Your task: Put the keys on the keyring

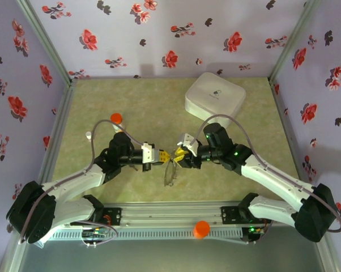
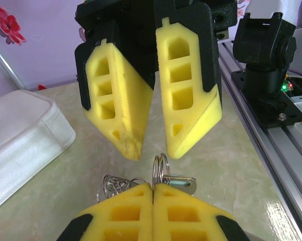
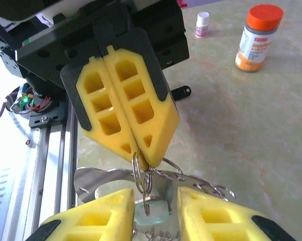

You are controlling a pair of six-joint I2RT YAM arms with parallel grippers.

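Pinching the keyring (image 2: 161,168) between fully closed yellow fingers, the left gripper (image 2: 152,188) is sitting at the bottom centre of its own wrist view. The ring's double wire coil is standing upright just above the fingertips. A key (image 2: 184,182) is lying just right of that coil, its silver-grey end with a small hole poking out past the fingers; which of the two keys it is I cannot tell. More thin wire loops are bunching at the lower left of the coil. The right gripper (image 2: 153,153) is hanging in the upper centre of that view, pointing down at the ring. Its fingers are parted a little and gripping nothing, and the tips are ending just above the coil. In the right wrist view those fingers are showing at the bottom edge, spread on either side of the ring, and the key is appearing as a pale flat piece under the coil between them. In the top view both grippers are meeting tip to tip at the centre of the frame over the green table (image 1: 131,102), with a thin loop of the keyring trailing just below them. A white box (image 1: 214,93) is sitting in the upper right of centre there, well apart from the grippers. An orange-capped vial (image 1: 116,118) is standing left of centre, near the left arm.
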